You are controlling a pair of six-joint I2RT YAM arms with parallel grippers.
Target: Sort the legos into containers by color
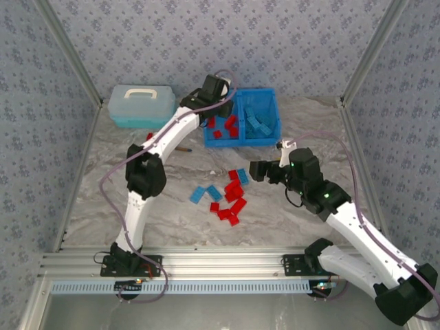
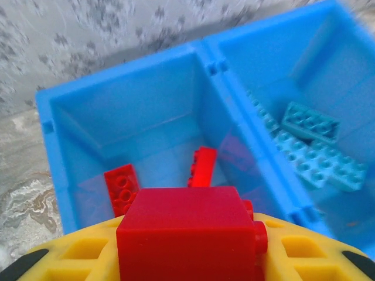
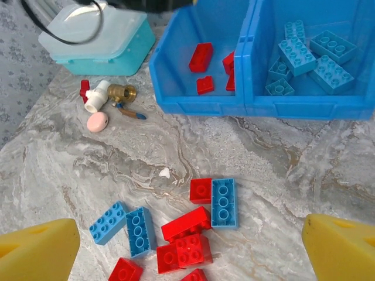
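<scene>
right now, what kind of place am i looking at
Probably a robot test cell: patterned panels box in a marble-look tabletop, two arms are bolted to an aluminium rail, legos and a blue bin laid out.

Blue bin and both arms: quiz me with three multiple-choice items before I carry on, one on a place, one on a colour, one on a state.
1. Where do the sorted red bricks lie?
A. the bin's left compartment
B. the bin's right compartment
C. the pale-blue case

2. What colour is the brick between the left jaws?
A. blue
B. red
C. green

3. How do the right jaws stand?
A. open, holding nothing
B. shut on a blue brick
C. shut on a red brick

Answers:
1 A: the right wrist view shows them in that compartment.
2 B: the left wrist view shows a red block gripped above the bin.
3 A: the right wrist view shows the yellow fingers far apart with nothing between them.
</scene>
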